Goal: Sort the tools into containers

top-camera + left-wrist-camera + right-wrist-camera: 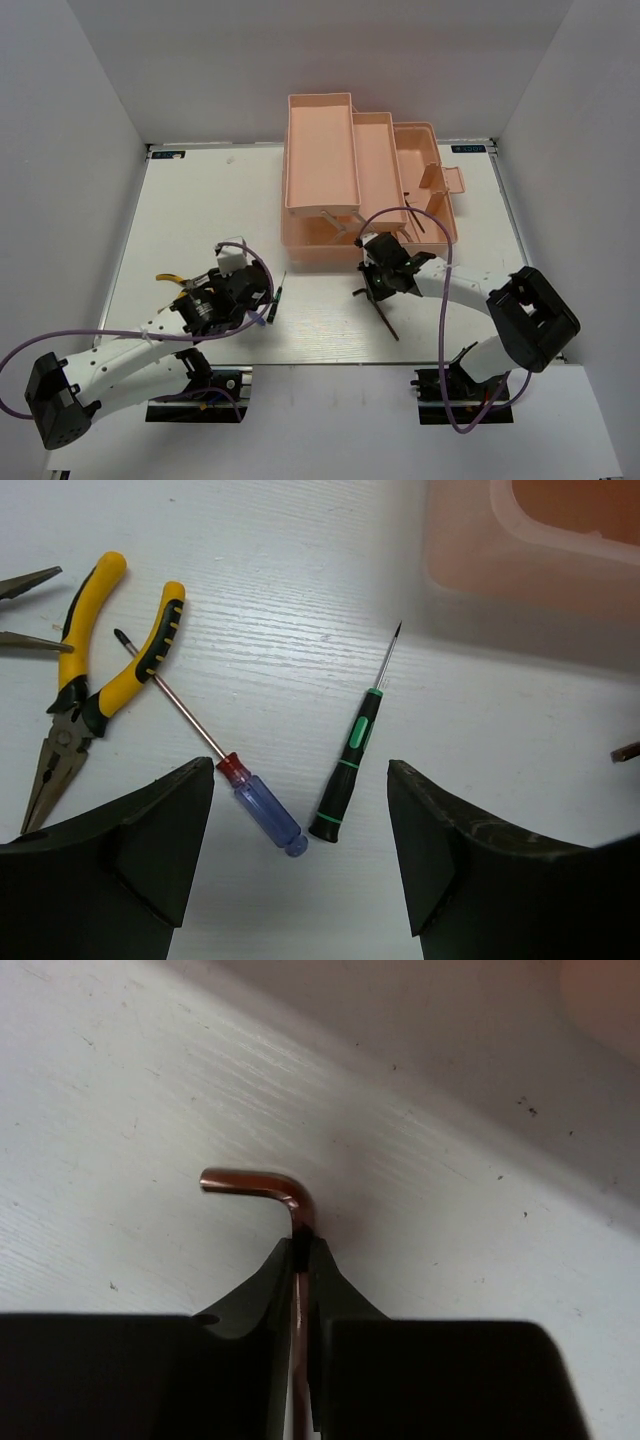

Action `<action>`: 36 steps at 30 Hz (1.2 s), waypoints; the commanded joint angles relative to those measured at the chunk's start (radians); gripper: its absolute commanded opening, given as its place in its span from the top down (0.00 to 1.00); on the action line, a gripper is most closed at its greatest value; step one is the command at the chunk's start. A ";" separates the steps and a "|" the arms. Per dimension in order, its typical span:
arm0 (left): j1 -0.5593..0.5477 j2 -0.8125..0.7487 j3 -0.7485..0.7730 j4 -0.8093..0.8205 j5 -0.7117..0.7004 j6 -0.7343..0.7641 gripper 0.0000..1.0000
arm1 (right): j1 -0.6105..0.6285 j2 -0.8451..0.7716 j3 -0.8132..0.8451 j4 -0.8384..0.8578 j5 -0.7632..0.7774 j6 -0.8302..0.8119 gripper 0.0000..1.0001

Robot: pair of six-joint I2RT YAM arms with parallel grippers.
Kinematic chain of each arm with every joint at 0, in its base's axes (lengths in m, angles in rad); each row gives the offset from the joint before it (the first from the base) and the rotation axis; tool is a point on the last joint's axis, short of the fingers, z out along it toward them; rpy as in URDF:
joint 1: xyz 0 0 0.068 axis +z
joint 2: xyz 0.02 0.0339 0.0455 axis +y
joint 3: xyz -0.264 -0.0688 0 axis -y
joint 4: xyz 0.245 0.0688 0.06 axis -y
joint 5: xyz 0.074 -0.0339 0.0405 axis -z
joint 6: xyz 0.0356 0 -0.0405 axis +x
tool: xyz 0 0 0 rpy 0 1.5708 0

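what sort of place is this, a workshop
Probably a robot lab cell, not a workshop: a white table boxed in by blank white walls, left arm and right arm bolted at its near edge, a pink toolbox.

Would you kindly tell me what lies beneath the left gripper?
Below the open left gripper, the blue-handled screwdriver and green-handled screwdriver lie on the table, the yellow-handled pliers off to one side. Whatever sits directly under its fingers is covered.

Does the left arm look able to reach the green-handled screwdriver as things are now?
Probably yes. The left gripper is open right above the green-handled screwdriver, which lies flat on the table with nothing over it. The blue-handled screwdriver lies close beside, so a grasp may brush it.
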State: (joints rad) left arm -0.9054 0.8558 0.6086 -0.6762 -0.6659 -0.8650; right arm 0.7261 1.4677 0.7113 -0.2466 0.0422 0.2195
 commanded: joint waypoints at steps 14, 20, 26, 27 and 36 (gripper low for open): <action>-0.003 0.135 -0.073 0.285 0.163 0.185 0.20 | -0.007 -0.199 0.010 -0.284 -0.479 -0.339 1.00; -0.003 0.192 -0.082 0.296 0.163 0.185 0.24 | -0.016 -0.308 0.126 -0.523 -0.607 -0.506 1.00; -0.003 0.259 -0.102 0.325 0.164 0.166 0.27 | -0.068 -0.383 0.353 -0.661 -0.351 -0.552 1.00; -0.003 0.282 -0.102 0.325 0.164 0.166 0.27 | -0.080 -0.389 0.426 -0.675 -0.265 -0.551 1.00; -0.003 0.313 -0.112 0.368 0.164 0.166 0.30 | -0.273 -0.360 0.522 -0.473 0.328 -0.500 1.00</action>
State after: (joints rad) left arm -0.9054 1.1774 0.5022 -0.3389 -0.5049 -0.6971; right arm 0.5156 1.0817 1.1961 -0.8108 0.1581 -0.2943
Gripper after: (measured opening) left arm 0.704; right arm 0.081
